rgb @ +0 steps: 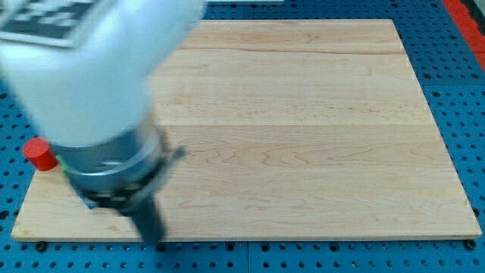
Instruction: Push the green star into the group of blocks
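Note:
The green star cannot be made out; the big white and grey arm (91, 83) covers the view's left part of the wooden board (303, 136). A red block (39, 154) sits at the board's left edge, in full view just left of the arm. My dark rod runs down from the arm, and my tip (154, 241) is at the board's bottom edge, to the right of and below the red block. A green edge and a blue edge show at the arm's left side; the rest is hidden by the arm.
A blue perforated table (462, 91) surrounds the board on all sides. A sliver of blue (89, 203) shows under the arm's grey collar; I cannot tell whether it is a block.

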